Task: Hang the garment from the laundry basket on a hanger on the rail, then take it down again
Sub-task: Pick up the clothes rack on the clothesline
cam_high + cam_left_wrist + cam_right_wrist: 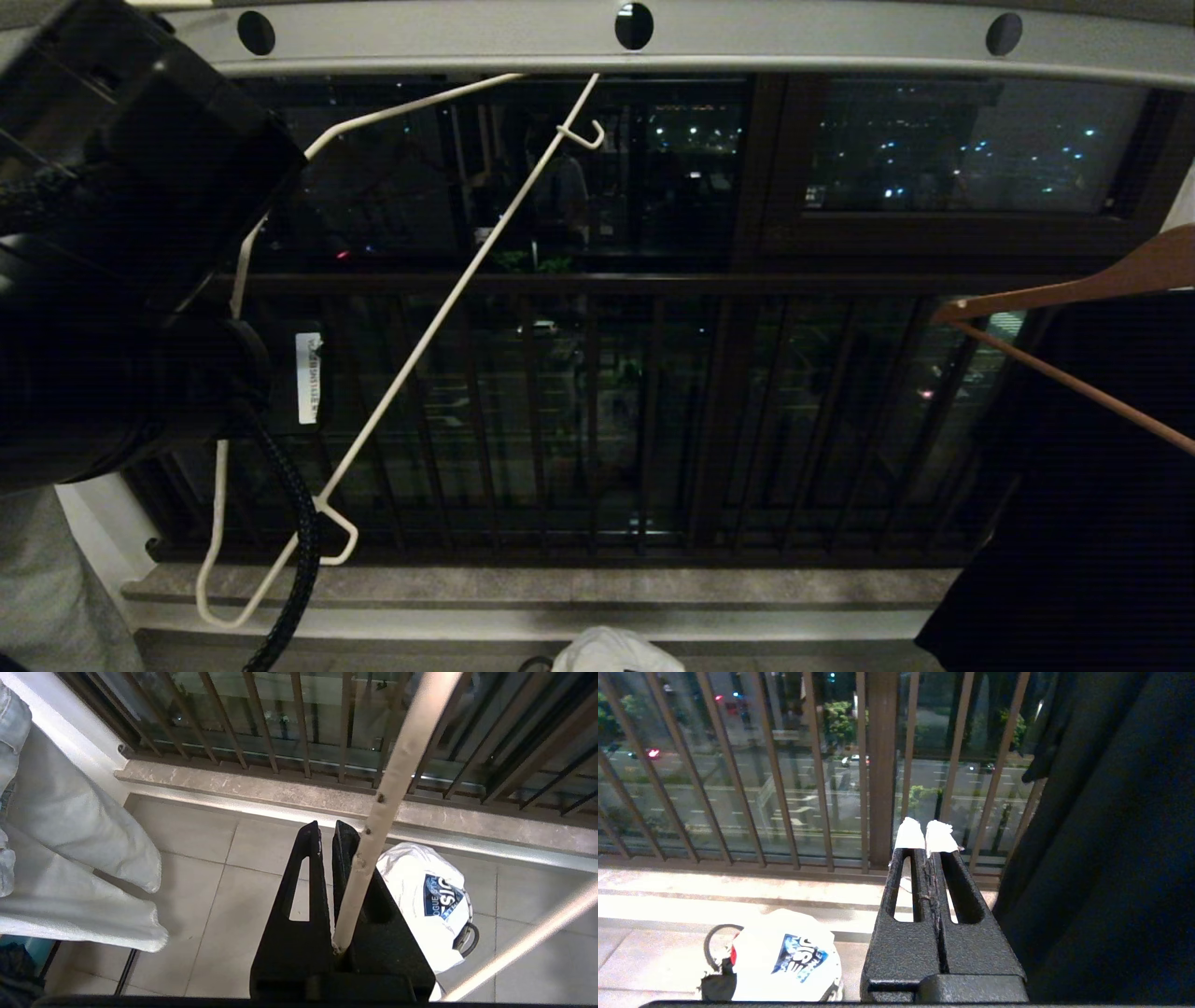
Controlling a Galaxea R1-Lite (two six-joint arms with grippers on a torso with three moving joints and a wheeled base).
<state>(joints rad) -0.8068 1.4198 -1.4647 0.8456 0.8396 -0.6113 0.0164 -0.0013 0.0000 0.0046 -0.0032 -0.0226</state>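
head view, left arm: you're seeing the arm body filling the upper left; left gripper itself is sitting at left centre, in sight here.
head view, hanger (411, 359): it's hanging tilted from the rail (747, 42), long wire running diagonally from top centre down to lower left, crossing in front of the railing (653, 420).
head view, room: you're getting open space right of the wire until the wooden hanger (1102, 280) and the black garment (1074, 513) at far right.
head view, garment (616, 651): it's peeking in at the bottom edge, well below the hanger.
left wrist view, left gripper (327, 828): fingers are closing on the hanger (373, 830); the wire is running lengthwise past the tips and seating against one finger's inner face.
left wrist view, garment (430, 900): it's lying bunched in the laundry basket (468, 938) on the floor (196, 905), far below the fingers. Pale cloth (70, 858) is hanging off to one side.
right wrist view, right gripper (927, 835): fingers are pressing together, holding nothing; parked near the railing (878, 765).
right wrist view, garment (789, 952): it's sitting below, basket handle (714, 942) showing. The right arm looks nearer for the pickup.
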